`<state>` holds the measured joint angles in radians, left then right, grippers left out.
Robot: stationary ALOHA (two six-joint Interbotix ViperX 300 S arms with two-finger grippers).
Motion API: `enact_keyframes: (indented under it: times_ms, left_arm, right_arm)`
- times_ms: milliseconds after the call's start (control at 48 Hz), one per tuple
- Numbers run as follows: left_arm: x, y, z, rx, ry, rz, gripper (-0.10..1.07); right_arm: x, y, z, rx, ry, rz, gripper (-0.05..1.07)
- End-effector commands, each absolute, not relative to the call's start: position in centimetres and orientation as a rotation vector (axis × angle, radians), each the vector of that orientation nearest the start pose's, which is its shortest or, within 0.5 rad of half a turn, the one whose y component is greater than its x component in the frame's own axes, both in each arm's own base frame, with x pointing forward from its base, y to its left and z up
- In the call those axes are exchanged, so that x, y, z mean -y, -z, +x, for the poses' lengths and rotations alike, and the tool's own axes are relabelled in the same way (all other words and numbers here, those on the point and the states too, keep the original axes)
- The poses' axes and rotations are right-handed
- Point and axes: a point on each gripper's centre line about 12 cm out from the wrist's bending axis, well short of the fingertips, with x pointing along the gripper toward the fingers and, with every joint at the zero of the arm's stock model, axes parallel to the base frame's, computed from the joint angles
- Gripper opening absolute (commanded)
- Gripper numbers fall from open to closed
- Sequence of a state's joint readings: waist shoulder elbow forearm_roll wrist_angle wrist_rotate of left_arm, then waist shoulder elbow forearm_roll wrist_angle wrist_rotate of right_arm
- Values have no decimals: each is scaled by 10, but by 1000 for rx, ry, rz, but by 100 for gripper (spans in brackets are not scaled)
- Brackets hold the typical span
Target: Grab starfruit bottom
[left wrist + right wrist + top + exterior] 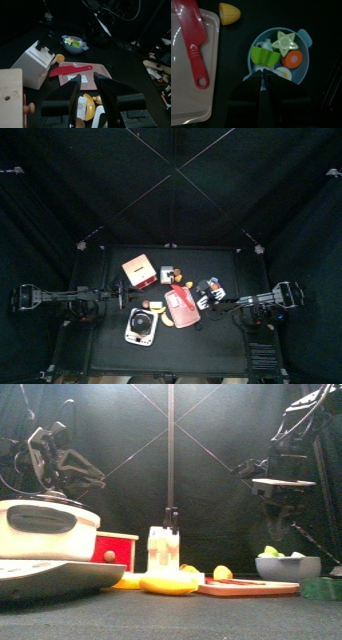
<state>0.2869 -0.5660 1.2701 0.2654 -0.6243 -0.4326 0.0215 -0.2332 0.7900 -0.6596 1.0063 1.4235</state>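
Lab test pen: black curtains [54, 188] around small black table [114, 353], toy kitchenware.

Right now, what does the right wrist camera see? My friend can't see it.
The right gripper hangs right over a light blue bowl holding a pale green star-shaped toy, a green piece and an orange slice. Beside it sits a pink cutting board with a red knife.

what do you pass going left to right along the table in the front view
white appliance → red box → white knife block → banana → cutting board → blue bowl → green piece
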Motion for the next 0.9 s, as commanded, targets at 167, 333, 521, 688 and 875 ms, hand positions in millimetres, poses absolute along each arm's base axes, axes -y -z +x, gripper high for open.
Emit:
enact_keyframes:
  times_ms: [167, 333, 521, 688, 875]
  left_arm:
    - [-60, -213, 234, -87, -186, -180, 71]
    - [-59, -199, 228, -159, -201, -192, 71]
    - [-60, -193, 225, -187, -218, -213, 71]
    - [-57, -193, 226, -187, -207, -217, 71]
    - [-51, -193, 227, -192, -185, -219, 71]
  right_arm:
    - [78, -183, 244, -925, 1079, 550, 59]
    - [81, -184, 235, -893, 1063, 591, 67]
    - [83, -188, 229, -838, 1032, 637, 77]
    - [85, -184, 232, -793, 972, 674, 85]
    - [97, -168, 227, -793, 989, 711, 94]
